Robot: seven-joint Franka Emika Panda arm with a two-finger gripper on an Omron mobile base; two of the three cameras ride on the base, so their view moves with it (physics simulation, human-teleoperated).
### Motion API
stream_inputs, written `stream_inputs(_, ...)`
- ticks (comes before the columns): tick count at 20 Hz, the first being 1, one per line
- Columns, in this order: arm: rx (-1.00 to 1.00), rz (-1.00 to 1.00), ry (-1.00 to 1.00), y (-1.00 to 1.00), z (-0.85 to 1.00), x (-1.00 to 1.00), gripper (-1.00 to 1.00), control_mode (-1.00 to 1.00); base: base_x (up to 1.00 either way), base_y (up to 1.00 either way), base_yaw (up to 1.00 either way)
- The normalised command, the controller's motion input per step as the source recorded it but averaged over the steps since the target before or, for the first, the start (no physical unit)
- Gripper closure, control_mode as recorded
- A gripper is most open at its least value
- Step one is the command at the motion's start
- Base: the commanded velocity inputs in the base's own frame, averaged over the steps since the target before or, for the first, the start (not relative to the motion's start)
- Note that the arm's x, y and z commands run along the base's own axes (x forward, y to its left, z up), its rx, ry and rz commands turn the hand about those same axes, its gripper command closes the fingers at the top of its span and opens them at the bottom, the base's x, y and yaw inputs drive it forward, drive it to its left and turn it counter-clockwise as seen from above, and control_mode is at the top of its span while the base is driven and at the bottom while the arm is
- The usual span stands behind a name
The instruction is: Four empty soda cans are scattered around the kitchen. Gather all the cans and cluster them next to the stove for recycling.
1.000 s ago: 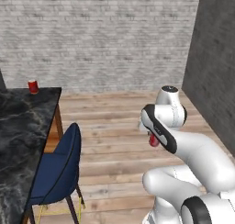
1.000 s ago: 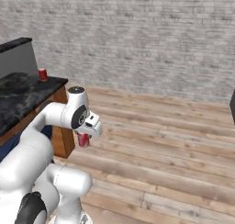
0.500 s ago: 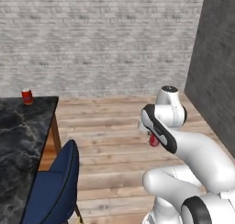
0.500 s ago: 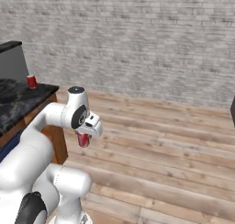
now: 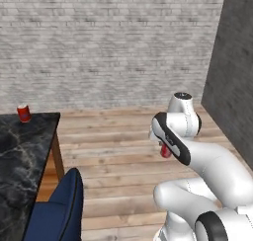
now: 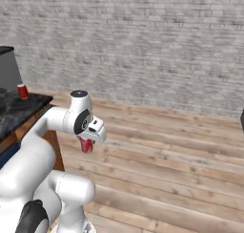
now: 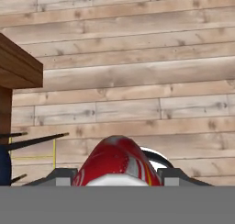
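My gripper (image 6: 87, 143) hangs folded close to the arm, above the plank floor, shut on a red soda can (image 6: 86, 145). That held can (image 7: 115, 163) bulges up between the finger tips in the hand view, and peeks out red under the hand (image 5: 166, 151) in the left base view. A second red soda can (image 5: 23, 113) stands upright near the far edge of the black marbled table (image 5: 20, 161), well to the left of the gripper; the same can (image 6: 22, 90) shows at the left of the right base view. The stove is out of view.
A blue chair (image 5: 57, 210) is tucked against the table's near side. A brown wooden table corner (image 7: 18, 67) juts in at the left of the hand view. White brick wall (image 5: 108, 42) runs behind; a dark grey wall (image 5: 237, 72) closes the right. Bare plank floor (image 6: 167, 155) lies ahead.
The whole scene has slid in both base views, so the base has moved; the table and its can sit further left and lower. The arm's pose and its hold on the can are unchanged.
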Motion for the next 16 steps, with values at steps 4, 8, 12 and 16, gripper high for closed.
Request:
stream_inputs(4,0.00,0.00,0.00,0.00,0.00,0.00,1.00,1.00,0.58,-0.07,0.00)
stream_inputs(8,0.00,0.00,0.00,0.00,0.00,0.00,1.00,1.00,0.57,-0.09,0.00)
stream_inputs(12,0.00,0.00,0.00,0.00,0.00,0.00,1.00,1.00,0.57,-0.11,0.00)
stream_inputs(16,0.00,0.00,0.00,0.00,0.00,0.00,1.00,1.00,0.58,-0.12,0.00)
